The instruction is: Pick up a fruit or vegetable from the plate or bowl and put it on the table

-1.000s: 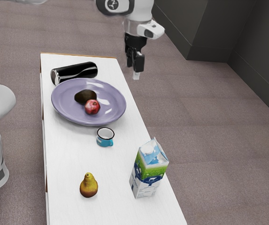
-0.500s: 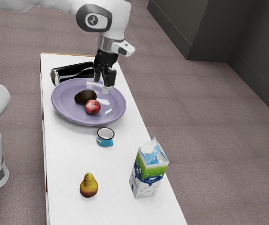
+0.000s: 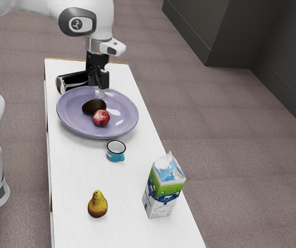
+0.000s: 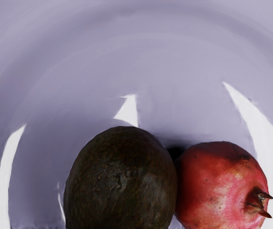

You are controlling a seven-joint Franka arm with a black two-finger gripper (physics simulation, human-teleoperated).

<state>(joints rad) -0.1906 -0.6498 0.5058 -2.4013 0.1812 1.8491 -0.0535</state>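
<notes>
Jaws parted and grasping nothing, the gripper (image 3: 99,89) hangs upright over the far edge of the plate (image 3: 122,121), left of centre in the upper part of the exterior view. Both pieces of produce lie on the purple plate: a dark avocado (image 3: 91,106) and a red pomegranate (image 3: 101,118), which sits just below and right of it in the frame. The wrist view shows them side by side on the plate, with the pomegranate's crown pointing away from the avocado.

Partly hidden behind the gripper, a black bottle (image 3: 70,82) lies on its side on the white bench (image 3: 75,170), toward the upper left of the frame. Just below the plate is a small blue cup (image 3: 115,156). A pear (image 3: 97,205) rests at lower left, with a milk carton (image 3: 164,194) upright at lower right.
</notes>
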